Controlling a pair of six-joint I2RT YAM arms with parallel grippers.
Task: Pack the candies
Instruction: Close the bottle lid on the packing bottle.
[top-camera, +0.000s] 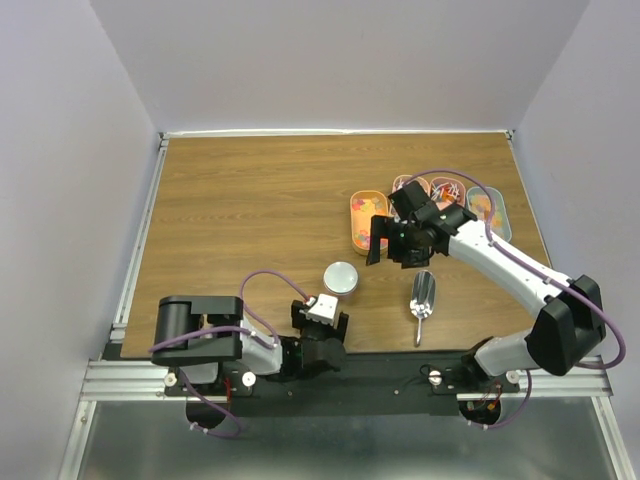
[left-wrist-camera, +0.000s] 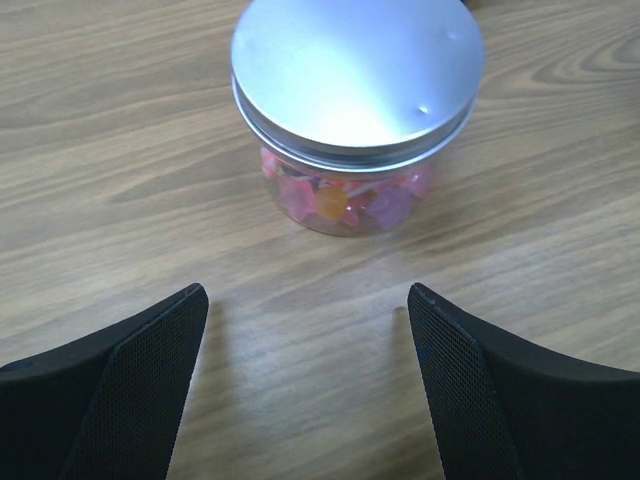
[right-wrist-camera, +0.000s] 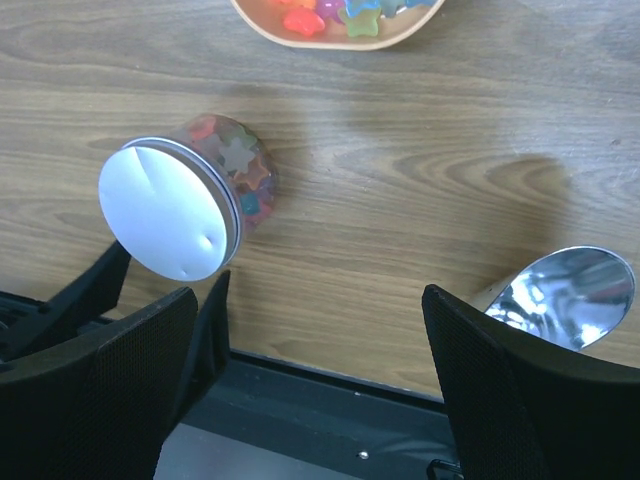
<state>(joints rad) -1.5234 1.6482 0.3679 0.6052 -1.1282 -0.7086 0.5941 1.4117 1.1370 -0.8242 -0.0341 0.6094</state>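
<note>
Jaws on the left gripper (left-wrist-camera: 305, 300) and the right gripper (right-wrist-camera: 310, 300) are standing wide open, gripping and touching nothing. Candies (left-wrist-camera: 340, 200), pink, orange and purple, are showing through the clear wall of a metal-lidded jar (top-camera: 341, 277) that is sitting just below centre of the top view. More candies are lying in the oblong trays (top-camera: 365, 225) at the upper right. The left arm is moving, folded, at the lower left, its fingers pointing at the jar without touching it. The right arm is reaching from the lower right toward the trays. A metal scoop (top-camera: 423, 295) is lying right of the jar.
</note>
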